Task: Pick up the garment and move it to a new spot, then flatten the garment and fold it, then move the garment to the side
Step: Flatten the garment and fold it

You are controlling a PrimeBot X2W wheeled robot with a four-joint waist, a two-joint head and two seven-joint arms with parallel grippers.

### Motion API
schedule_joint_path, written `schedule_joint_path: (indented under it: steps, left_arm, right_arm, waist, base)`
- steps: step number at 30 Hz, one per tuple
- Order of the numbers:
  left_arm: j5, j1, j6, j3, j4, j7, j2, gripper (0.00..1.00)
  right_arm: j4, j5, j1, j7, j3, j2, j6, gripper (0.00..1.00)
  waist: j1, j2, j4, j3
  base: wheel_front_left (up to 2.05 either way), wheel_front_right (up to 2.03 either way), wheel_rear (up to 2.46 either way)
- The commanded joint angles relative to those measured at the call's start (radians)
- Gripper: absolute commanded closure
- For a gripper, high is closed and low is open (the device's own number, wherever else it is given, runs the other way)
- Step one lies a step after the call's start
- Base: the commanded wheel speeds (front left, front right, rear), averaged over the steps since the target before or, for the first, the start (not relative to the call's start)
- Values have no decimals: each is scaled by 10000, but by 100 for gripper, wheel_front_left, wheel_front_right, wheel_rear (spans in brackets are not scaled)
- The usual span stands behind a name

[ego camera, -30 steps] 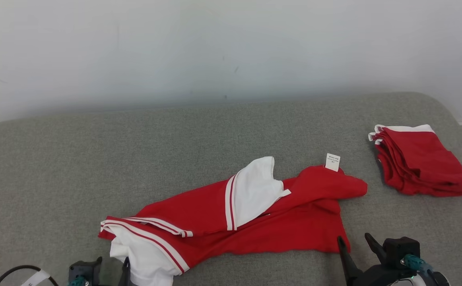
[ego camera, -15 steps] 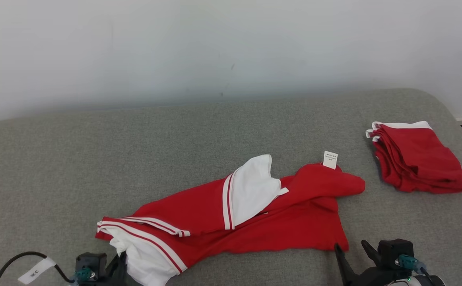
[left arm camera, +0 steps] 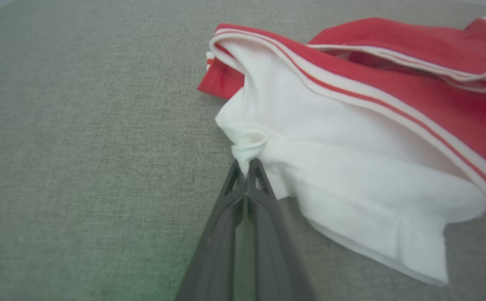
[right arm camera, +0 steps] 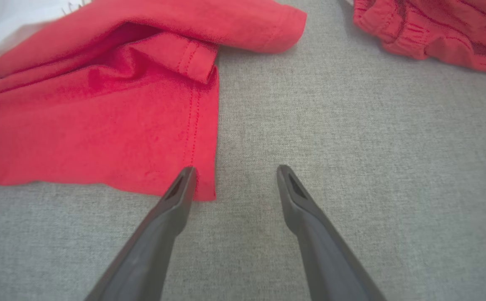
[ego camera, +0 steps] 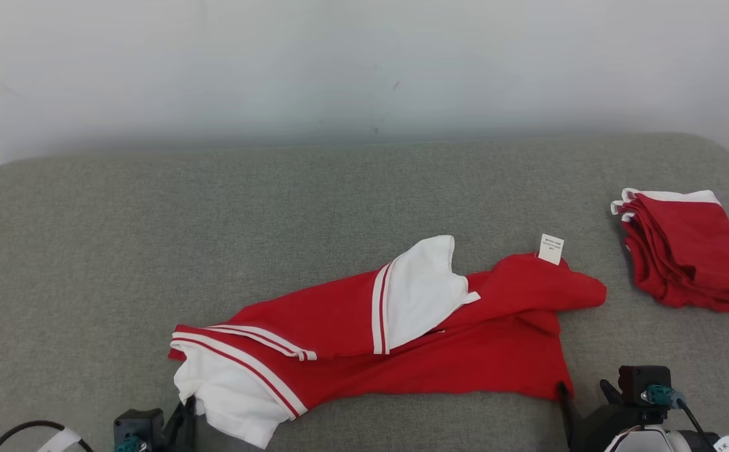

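Our left gripper (left arm camera: 247,164) pinches a small white fold at the near-left corner of the crumpled red-and-white knit garment (ego camera: 339,317), which sprawls across the near middle of the grey woven cushion (ego camera: 88,251), well apart from the folded red cloth pile (ego camera: 691,251) at far right. Our right gripper (right arm camera: 234,175) gapes wide at the red hem's near-right corner, holding nothing. So thin a pinch may slip on lifting, we judge, and a one-sided pull would bunch the cloth.

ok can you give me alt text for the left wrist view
The left gripper, its two dark fingers closed together, pinches a small bunched fold at the white edge of a red and white garment. The garment lies crumpled to the upper right on a grey fabric surface.
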Motion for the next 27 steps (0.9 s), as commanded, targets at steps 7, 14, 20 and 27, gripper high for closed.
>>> schedule_joint_path:
  steps: [7, 14, 20, 27]
  left_arm:
    - [-233, 711, 312, 65, -732, 135, -1, 100]
    - [-959, 1359, 322, 457, -1706, 408, -245, 100]
    - [-1636, 2211, 514, 972, -3371, 770, -113, 100]
    - [-2619, 3236, 763, 1675, -6585, 1553, -48, 100]
  right_arm:
    - [853, -196, -484, 127, -196, 13, -26, 11]
    - [1276, 218, -589, -28, 51, -4, -26, 100]
    - [879, 881, -569, -260, 129, 5, -26, 100]
    - [-707, 1689, -405, -530, -239, -1, -26, 100]
  waist:
    - [-1, -1, 399, 136]
    - [-1, -1, 372, -146]
    - [-1, -1, 309, -507]
    - [-1, -1, 291, -683]
  base:
    - [0, 0, 0]
    - [0, 0, 0]
    - [0, 0, 0]
    - [0, 0, 0]
